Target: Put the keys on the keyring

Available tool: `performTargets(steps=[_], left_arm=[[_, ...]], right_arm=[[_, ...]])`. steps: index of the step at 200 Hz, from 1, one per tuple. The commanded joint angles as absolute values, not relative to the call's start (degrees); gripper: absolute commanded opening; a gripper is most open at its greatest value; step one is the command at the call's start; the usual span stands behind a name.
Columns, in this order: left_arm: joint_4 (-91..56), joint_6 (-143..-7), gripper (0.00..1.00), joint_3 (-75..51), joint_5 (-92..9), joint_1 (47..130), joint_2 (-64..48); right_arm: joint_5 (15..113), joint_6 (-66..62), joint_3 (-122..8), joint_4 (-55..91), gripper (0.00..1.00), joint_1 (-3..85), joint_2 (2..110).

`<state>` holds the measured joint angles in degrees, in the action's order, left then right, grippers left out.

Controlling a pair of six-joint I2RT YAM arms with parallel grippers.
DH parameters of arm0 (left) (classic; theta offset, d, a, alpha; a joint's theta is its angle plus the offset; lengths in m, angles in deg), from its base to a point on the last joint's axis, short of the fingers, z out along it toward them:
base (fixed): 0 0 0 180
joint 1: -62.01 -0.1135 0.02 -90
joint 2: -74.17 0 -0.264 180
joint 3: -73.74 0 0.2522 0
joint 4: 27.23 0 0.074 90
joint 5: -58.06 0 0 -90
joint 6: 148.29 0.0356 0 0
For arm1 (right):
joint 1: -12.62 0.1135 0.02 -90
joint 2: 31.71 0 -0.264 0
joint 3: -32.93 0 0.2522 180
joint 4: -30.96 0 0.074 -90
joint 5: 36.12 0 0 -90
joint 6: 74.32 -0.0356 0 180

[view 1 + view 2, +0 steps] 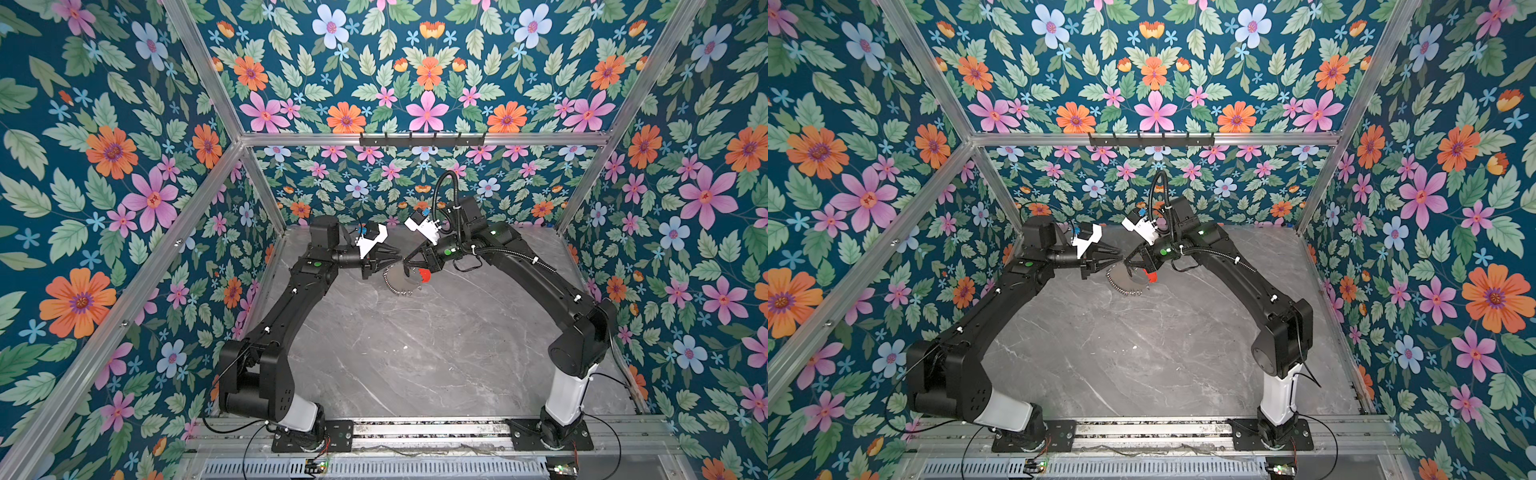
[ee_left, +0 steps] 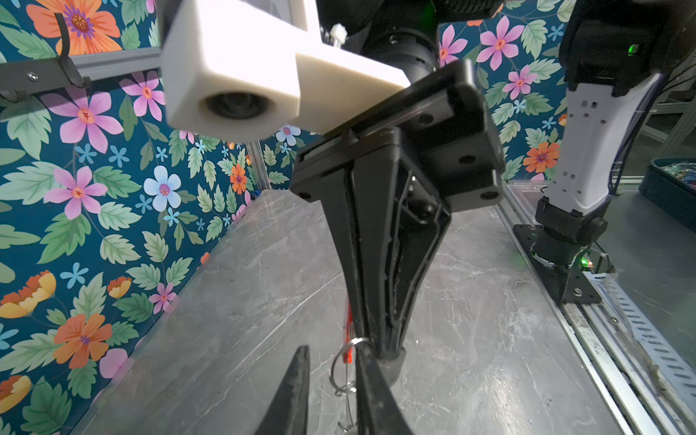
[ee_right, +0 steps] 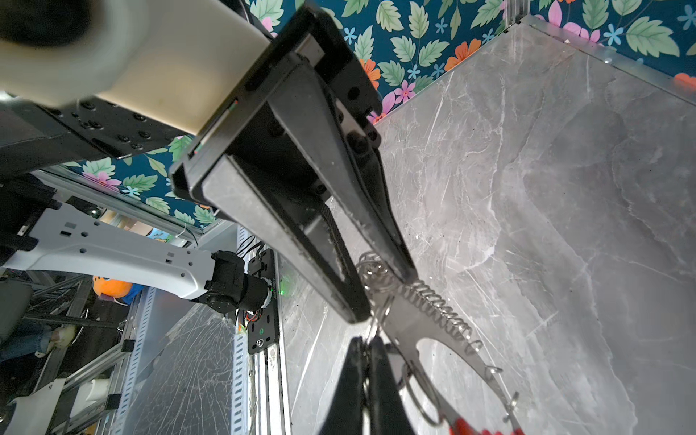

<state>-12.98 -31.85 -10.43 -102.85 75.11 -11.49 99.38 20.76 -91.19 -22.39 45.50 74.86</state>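
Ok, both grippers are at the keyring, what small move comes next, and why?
I'd probably nudge the left gripper slightly toward the rim: a silver ring sits between its fingers, right against the keyring, which the right gripper clamps.

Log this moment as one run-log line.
stage: arms meet at keyring | right gripper: shut on keyring rim | left gripper: jaws slightly apart at silver loops, hold unclear
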Motion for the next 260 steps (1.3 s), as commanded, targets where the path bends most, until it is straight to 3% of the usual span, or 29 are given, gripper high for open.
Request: performTargets(steps=[1, 35, 93, 164, 202, 239, 260], left_arm=[[-13.7, -32.1, 0.23, -10.1, -104.9, 75.0, -11.2], [-13.6, -32.3, 0.2, -10.1, -105.4, 75.1, -11.3], [-14.2, -33.2, 0.0, -10.4, -105.9, 75.1, -11.7], [-17.7, -36.8, 0.0, -8.2, -107.4, 75.2, -10.4], [-50.5, -59.2, 0.0, 2.9, -101.0, 75.2, -6.6], [-75.7, -76.5, 0.0, 9.1, -93.9, 75.2, -7.7], [-91.2, -86.7, 0.0, 12.2, -90.2, 75.2, -10.3]], right_arm=[[100.9, 22.2, -91.8, -21.7, 0.0, 45.7, 74.8], [100.9, 22.2, -92.2, -21.9, 0.0, 45.8, 75.1], [100.7, 22.4, -92.3, -22.4, 0.0, 45.9, 75.3], [100.6, 21.3, -91.4, -21.4, 0.0, 45.9, 75.3], [102.6, 17.5, -88.5, -16.5, 0.0, 45.1, 74.9], [107.5, 11.6, -85.0, -9.9, 0.2, 43.7, 73.7], [109.7, 8.8, -83.1, -6.0, 0.25, 43.5, 72.8]])
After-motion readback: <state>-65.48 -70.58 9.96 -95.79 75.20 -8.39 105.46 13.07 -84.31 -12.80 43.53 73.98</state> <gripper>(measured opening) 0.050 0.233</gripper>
